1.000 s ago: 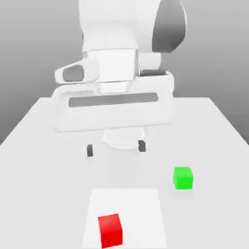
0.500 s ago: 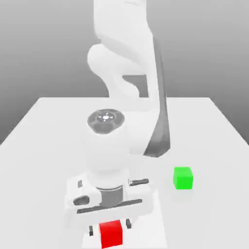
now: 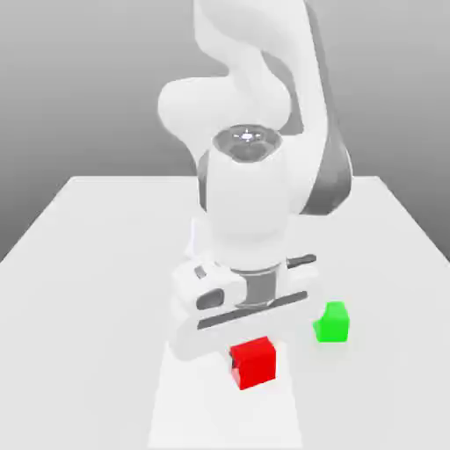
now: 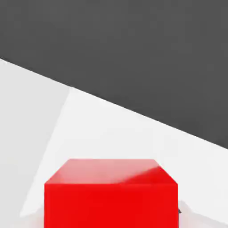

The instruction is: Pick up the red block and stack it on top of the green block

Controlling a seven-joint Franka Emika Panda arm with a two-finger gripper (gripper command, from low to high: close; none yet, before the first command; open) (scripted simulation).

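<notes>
grey backdrop behind, white table [image 3: 79,264] underneath, with a paler white square patch [image 3: 176,413] on its near part. my gripper [image 3: 253,352] sits low over that patch, and the red block [image 3: 254,362] hangs just under my hand, tilted a little, its top tucked against the underside of the hand body. it looks lifted clear of the table. i take it as clamped between my fingers, though the fingers themselves are hidden by the hand. in the hand view the red block [image 4: 111,196] sits close up, with the white surface and dark background beyond it. the green block [image 3: 332,322] rests on the table at the exterior view's right of the red one, near it but apart, partly behind my hand's edge.
</notes>
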